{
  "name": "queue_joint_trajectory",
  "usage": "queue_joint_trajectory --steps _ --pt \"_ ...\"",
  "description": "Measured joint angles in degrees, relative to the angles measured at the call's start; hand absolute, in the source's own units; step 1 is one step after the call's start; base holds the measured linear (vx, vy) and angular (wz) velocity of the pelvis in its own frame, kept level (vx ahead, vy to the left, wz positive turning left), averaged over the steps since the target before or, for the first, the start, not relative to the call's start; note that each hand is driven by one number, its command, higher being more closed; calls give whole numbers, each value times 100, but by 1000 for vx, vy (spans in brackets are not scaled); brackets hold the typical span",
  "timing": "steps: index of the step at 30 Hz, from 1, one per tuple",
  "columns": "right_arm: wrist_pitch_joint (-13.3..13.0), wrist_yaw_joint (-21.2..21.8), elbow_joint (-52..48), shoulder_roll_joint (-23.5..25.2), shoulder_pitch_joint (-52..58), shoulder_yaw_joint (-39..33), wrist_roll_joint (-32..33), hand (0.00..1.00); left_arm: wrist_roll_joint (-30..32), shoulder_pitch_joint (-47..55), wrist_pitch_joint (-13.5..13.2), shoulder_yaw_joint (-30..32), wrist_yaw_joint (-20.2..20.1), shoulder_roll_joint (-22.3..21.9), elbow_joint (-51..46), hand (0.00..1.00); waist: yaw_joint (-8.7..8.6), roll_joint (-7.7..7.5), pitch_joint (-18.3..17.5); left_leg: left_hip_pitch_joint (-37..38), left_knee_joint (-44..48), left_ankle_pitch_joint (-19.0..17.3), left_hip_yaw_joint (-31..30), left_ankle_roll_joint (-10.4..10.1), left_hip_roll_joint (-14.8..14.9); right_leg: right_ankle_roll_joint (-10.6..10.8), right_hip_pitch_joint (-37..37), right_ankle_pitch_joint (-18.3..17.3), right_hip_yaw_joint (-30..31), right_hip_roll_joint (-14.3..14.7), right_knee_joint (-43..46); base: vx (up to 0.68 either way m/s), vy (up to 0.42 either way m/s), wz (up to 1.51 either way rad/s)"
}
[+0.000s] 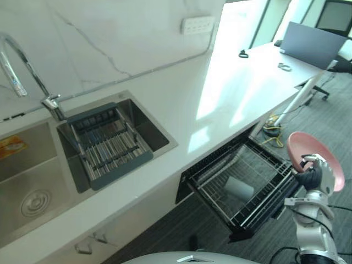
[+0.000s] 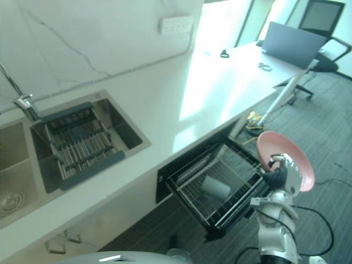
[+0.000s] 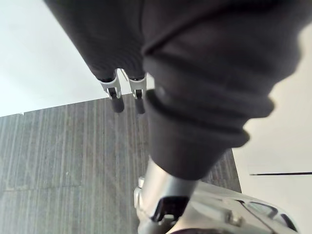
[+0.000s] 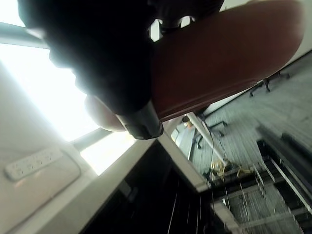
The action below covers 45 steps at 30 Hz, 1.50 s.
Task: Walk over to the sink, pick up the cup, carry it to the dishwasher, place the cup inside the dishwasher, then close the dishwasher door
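Currently, a pale cup point(image 1: 238, 188) is seen lying on its side in the pulled-out dishwasher rack point(image 1: 268, 204) under the counter point(image 1: 181, 93). A pink plate point(image 1: 311, 144) is gripped by its rim in the curled fingers of the right robot hand point(image 1: 313, 175), just beside the rack's outer corner. The left robot hand point(image 3: 122, 92) is hung over the striped floor with its fingers relaxed. A grey drainer basket point(image 1: 107, 143) is set across the sink point(image 1: 157, 135) by the tap point(image 1: 33, 77). A laptop point(image 1: 311, 43) is left at the counter's far end.
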Motion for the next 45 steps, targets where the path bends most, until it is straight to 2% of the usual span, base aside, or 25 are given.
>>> queue_joint_trajectory --steps 6,11,14,18,20,28,34,45 --pt "432 2 92 796 237 792 166 100 3 -8 -27 -37 44 -62 -239 0 231 121 213 -55 5 35 -349 67 -10 75 203 -27 -324 -33 38 47 -3 30" --pt "601 -11 766 841 207 1237 446 100 12 -32 -85 -41 -49 -71 -350 0 319 123 395 -42 9 21 -585 91 -48 120 375 -95 -515 -82 39 7 3 21" --pt "685 -12 1359 852 201 1556 601 100 20 -55 -129 -47 -107 -56 -358 0 413 115 410 -49 9 21 -662 96 -63 147 418 -119 -630 -107 39 -7 -1 17" --pt "748 -16 1976 1024 206 1873 810 100 24 -62 -207 -61 -180 -65 -356 0 442 142 444 -53 9 27 -858 114 -90 171 551 -167 -802 -144 39 -10 2 24" --pt "821 -132 2325 1040 181 1953 1040 100 25 -63 -246 -60 -212 -63 -364 0 516 143 447 -49 9 28 -897 116 -93 178 578 -179 -828 -151 39 -19 2 11" --pt "833 -522 2900 981 -3 1945 1945 100 128 -80 -277 -91 -300 -55 -363 0 527 145 481 -83 -7 93 -1175 142 -107 193 729 -233 -1114 -174 40 -28 -8 17" --pt "832 -760 3198 972 -186 1668 2200 100 128 -108 -292 -112 -319 -16 -362 0 611 185 505 -73 -109 170 -1213 142 -116 195 728 -235 -1152 -176 39 -38 -6 4" --pt "831 -811 3212 701 -553 802 2482 100 133 -113 -275 -281 -451 24 -418 0 606 238 706 -160 -109 224 -1309 166 -158 195 708 -217 -1228 -215 40 -28 -1 5"
